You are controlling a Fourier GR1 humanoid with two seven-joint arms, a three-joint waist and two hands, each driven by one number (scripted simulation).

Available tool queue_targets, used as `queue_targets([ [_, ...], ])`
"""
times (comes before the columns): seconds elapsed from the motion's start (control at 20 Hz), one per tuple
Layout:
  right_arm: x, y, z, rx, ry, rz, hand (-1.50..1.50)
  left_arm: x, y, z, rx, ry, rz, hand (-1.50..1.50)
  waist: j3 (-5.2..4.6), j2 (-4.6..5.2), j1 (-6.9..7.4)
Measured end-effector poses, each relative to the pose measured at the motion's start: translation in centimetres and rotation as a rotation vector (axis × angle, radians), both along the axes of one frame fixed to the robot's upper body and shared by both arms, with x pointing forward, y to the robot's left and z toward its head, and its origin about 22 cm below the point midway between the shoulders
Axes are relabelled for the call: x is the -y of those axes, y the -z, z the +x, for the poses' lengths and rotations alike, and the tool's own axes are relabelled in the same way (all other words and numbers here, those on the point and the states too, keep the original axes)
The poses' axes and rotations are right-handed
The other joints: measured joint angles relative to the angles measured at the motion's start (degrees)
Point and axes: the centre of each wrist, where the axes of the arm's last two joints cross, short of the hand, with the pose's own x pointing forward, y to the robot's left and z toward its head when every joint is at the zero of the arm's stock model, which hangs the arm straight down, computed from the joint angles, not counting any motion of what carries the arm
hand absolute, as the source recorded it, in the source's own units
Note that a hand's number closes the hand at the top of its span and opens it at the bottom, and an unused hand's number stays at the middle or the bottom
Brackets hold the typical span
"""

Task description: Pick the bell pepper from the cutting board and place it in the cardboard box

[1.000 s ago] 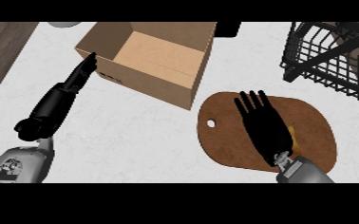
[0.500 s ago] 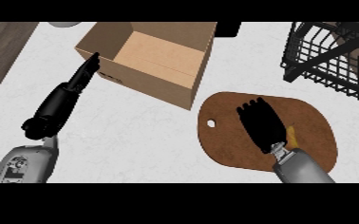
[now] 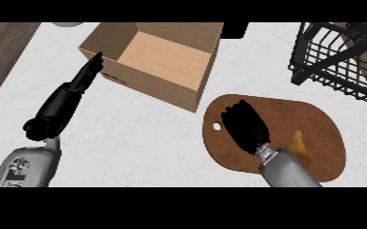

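Bell pepper (image 3: 299,144) just right of the right robot hand (image 3: 245,125).
Fingers curled, empty; box (image 3: 154,63) far-left.

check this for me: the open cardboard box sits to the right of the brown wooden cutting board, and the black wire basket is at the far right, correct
Not quite. The head view shows the open cardboard box to the left of the brown wooden cutting board, up and towards the far side of the counter. The rest holds: the black wire basket is at the far right.

A matt cardboard box (image 3: 161,60) beside a smooth wooden cutting board (image 3: 326,133) and a black wire rack (image 3: 331,58).
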Motion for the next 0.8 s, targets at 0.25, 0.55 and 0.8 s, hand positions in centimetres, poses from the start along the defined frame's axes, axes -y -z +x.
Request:
queue_targets([
  [0.25, -7.5, -1.0, -1.3, -0.116, -0.146, 0.184, 1.5, 1.8, -0.7, 0.8, 0.024, 0.079, -0.004, 0.0, 0.08, 1.39, 5.07],
  [0.55, -12.1, -4.3, -1.3, -0.099, -0.278, 0.391, 1.5, 3.6, -1.0, 1.4, 0.033, 0.145, -0.001, 0.0, 0.25, 1.86, 8.77],
  [0.8, -15.1, -8.2, -0.9, 0.012, -0.348, 0.48, 1.5, 4.5, -1.1, 2.1, 0.021, 0.158, -0.001, 0.0, 0.11, 1.46, 9.1],
])
